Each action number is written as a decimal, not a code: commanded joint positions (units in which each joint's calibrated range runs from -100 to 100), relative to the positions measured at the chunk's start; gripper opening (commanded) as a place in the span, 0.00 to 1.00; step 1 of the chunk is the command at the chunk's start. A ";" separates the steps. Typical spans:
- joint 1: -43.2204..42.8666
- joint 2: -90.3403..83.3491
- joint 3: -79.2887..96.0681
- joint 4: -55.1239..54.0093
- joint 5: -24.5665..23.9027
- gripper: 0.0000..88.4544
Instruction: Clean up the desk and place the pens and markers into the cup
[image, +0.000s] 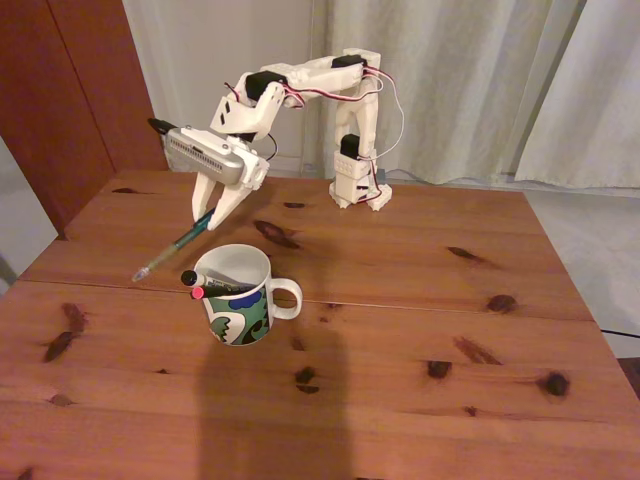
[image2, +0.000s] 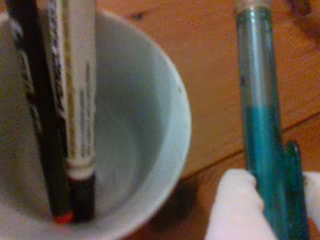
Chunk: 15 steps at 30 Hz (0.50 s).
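The white cup (image: 240, 295) with a green, blue and black pattern stands on the desk (image: 400, 330), handle to the right in the fixed view. Two sticks lean inside it against its left rim: a white marker (image2: 75, 90) with a black cap (image: 188, 277) and a thin black pen (image2: 42, 125) with a pink end (image: 198, 293). My white gripper (image: 212, 212) hangs above and left of the cup, shut on a teal pen (image: 175, 246) that slants down to the left, its tip over the desk. In the wrist view the teal pen (image2: 265, 130) runs beside the cup's rim (image2: 175, 150), held between white fingertips (image2: 235, 205).
The arm's base (image: 358, 185) stands at the desk's far edge, before white curtains. A dark wooden panel (image: 70, 90) rises at the back left. A seam (image: 450, 305) crosses the desk behind the cup. Bare wood lies to the right and in front.
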 joint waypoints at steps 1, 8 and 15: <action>-1.36 -3.99 -5.84 -0.91 -1.42 0.01; -2.56 -4.73 -4.94 -9.86 -5.08 0.01; -2.73 -9.70 4.71 -17.77 -5.40 0.01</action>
